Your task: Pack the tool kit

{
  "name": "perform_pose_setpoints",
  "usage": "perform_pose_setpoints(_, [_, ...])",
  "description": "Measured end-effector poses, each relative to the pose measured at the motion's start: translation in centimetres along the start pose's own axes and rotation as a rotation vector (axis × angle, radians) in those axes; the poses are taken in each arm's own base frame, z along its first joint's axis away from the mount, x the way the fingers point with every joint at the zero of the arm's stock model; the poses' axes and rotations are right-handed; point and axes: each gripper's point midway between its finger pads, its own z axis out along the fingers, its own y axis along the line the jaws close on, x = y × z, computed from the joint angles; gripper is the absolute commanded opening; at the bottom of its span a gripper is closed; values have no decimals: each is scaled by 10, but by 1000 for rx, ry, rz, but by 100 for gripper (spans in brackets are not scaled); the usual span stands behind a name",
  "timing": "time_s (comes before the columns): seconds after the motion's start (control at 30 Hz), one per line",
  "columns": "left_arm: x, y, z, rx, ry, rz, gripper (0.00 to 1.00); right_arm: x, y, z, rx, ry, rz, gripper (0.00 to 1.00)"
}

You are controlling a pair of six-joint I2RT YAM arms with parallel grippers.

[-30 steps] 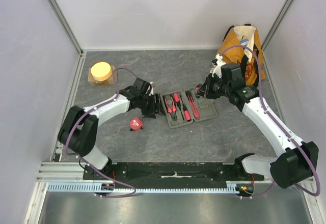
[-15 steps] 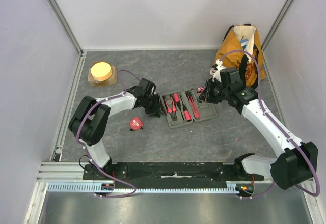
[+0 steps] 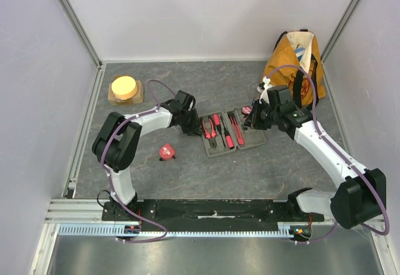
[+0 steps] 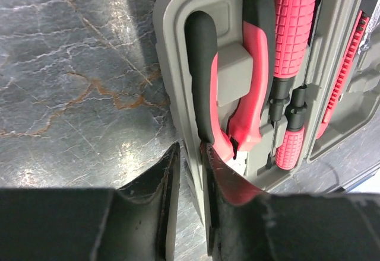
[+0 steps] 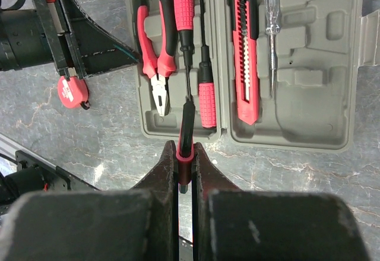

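Observation:
The grey tool kit case [image 3: 240, 139] lies open at the table's middle. It holds red-and-black pliers [image 5: 155, 47], two screwdrivers [image 5: 184, 18], a cutter [image 5: 244, 53] and a clear tester screwdriver [image 5: 272, 18]. My left gripper [image 3: 190, 124] is at the case's left edge, with its fingers [image 4: 169, 178] closed astride the rim [image 4: 178, 95]. My right gripper [image 3: 253, 120] hovers over the case's near edge. It is shut on a small red-and-black tool [image 5: 186, 136] whose black end points at the case. The round red tape measure [image 3: 166, 152] lies on the table left of the case.
An orange tote bag [image 3: 297, 56] stands at the back right, behind the right arm. A yellow round thing on a brown block [image 3: 124, 89] sits at the back left. A small round red-rimmed thing [image 3: 246, 109] sits at the case's far edge. Walls close in three sides.
My left gripper has moved right, up to the case's left edge, and its arm has folded in. My right gripper has shifted slightly with the small tool still in it.

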Motion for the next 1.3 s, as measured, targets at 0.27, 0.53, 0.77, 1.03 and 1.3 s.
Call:
perform_pose_setpoints(0.27, [-6,3,-1,-33,6,-5,14,6,-8,10,20,33,3,0])
perform_pose_setpoints(0.53, [-28,44,-23,-129,28,35,13,30,-22,43,15,158,-6,0])
perform_pose_setpoints(0.77, [-29,69,-38,-209,84,96,14,58,-37,75,11,308,-26,0])
perform_pose_setpoints(1.03, [-27,73,-40,-216,129,180,14,36,-30,96,-25,309,-109,0])
perform_pose_setpoints(1.3, [-28,73,-39,-207,152,219,15,39,-40,115,-20,355,-158,0])
